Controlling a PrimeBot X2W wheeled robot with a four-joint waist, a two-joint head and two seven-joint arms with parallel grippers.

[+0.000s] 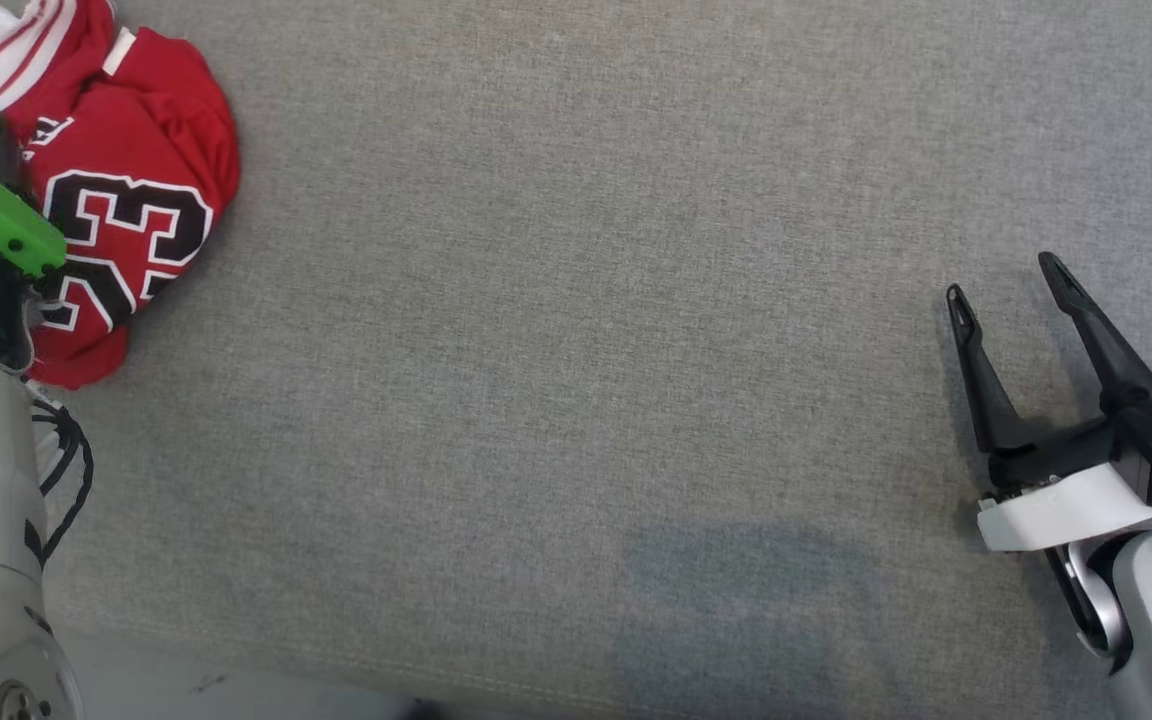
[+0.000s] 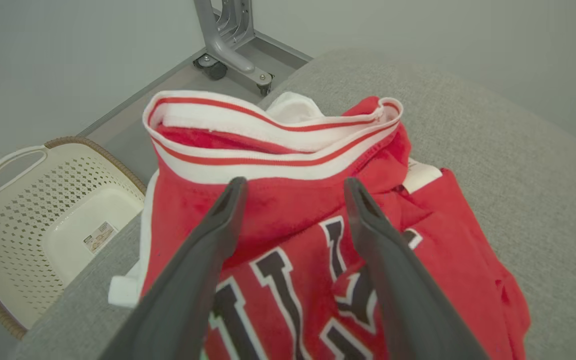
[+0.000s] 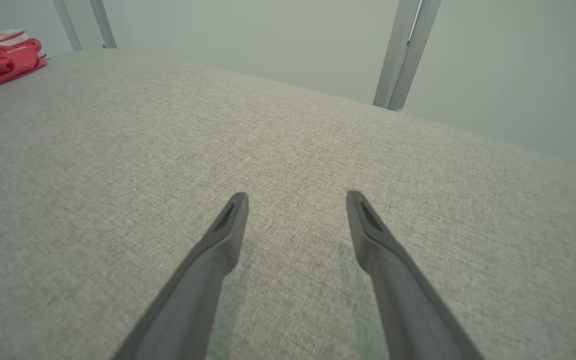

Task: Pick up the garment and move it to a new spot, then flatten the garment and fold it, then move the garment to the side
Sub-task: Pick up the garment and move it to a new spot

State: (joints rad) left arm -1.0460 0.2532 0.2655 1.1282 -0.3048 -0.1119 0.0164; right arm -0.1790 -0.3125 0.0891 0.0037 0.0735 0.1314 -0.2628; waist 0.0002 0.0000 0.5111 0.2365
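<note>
Head view puts the garment, a red fleece piece with white striped ribbing and a black 23, bunched at the far left corner of the grey padded table. The left wrist view shows the left gripper hanging just over the crumpled heap with its 2 fingers spread wide and nothing between them. Its tips point at the red cloth just below the ribbed band. The right gripper is also spread wide and empty. It sits low over bare table at the right, well apart from the garment.

The main risk is the table edge. The heap lies right at the corner, with a perforated cream basket on the floor just past it, so a descent that shoves instead of pinching could push the cloth over the side.

A second risk is a shallow bite. The plush folds are stacked in several layers, and closing on the top layer alone would likely let the rest unroll and drag, or slip free in transit. Closing on too thick a wad could squeeze it out of the tips.

With the right arm so far off, I judge it cannot catch a sagging end.
</note>
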